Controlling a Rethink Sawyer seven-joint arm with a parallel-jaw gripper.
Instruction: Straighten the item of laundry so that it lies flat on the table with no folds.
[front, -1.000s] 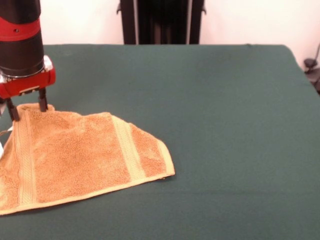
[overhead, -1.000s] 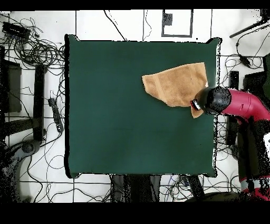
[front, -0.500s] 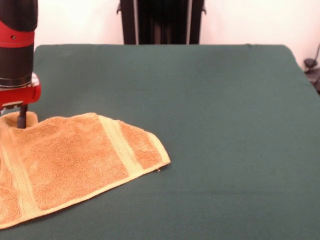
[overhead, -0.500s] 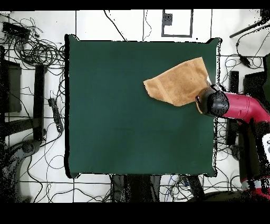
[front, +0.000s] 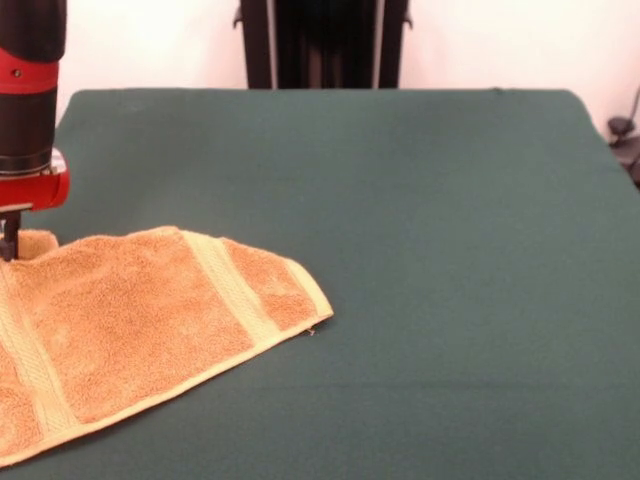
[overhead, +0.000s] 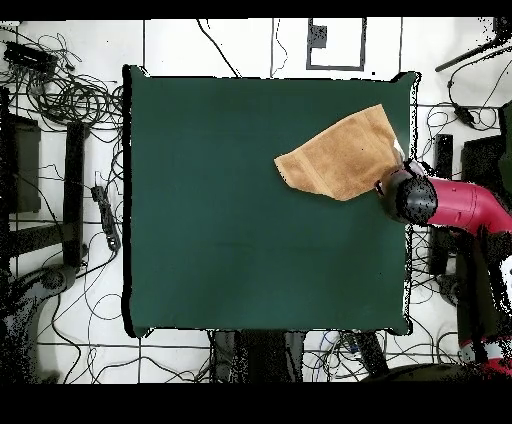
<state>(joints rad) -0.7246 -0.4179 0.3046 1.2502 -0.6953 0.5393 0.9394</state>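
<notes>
The item of laundry (front: 150, 320) is an orange-tan towel lying at the left of the green table (front: 430, 220), with a pale band (front: 228, 290) running across it. Its far left corner is bunched up and lifted a little. My gripper (front: 8, 238) stands at that corner, shut on it, and is partly cut off by the picture's left edge. In the overhead view the item of laundry (overhead: 340, 158) lies as a rough wedge near the table's right edge (overhead: 410, 230). There the arm's wrist (overhead: 410, 197) covers the gripper and the held corner.
The gripper stands right at the table's side edge. Cables (overhead: 70, 95) and stands cover the floor around the table. A black stand (front: 320, 45) rises behind the table's far edge.
The gripper has moved left in the front view, toward the table's edge, dragging the held corner with it. The towel has slid the same way and lies a little more stretched out.
</notes>
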